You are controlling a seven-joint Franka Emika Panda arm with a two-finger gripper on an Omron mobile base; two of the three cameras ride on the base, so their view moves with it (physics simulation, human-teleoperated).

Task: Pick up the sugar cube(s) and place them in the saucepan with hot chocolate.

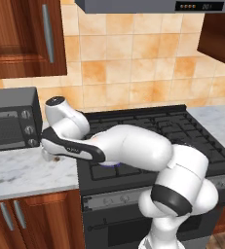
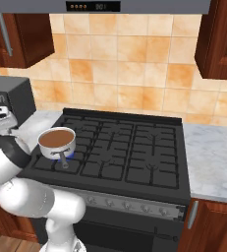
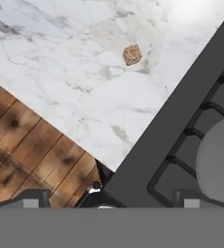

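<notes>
On the marble counter (image 3: 60, 72) the sugar cube (image 3: 132, 54) lies beyond the wide-apart gripper (image 3: 108, 196), saucepan (image 3: 217, 162) edge-cropped.

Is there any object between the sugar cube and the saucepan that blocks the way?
Nothing visible does. The sugar cube lies alone on the marble counter beside the stove; between it and the saucepan there is only bare counter, the stove's edge and the low grates.

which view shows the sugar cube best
The hand view: the sugar cube lies unobstructed on the marble counter, its speckles visible. In the left base view it is just a small brown speck beside the arm.
</notes>
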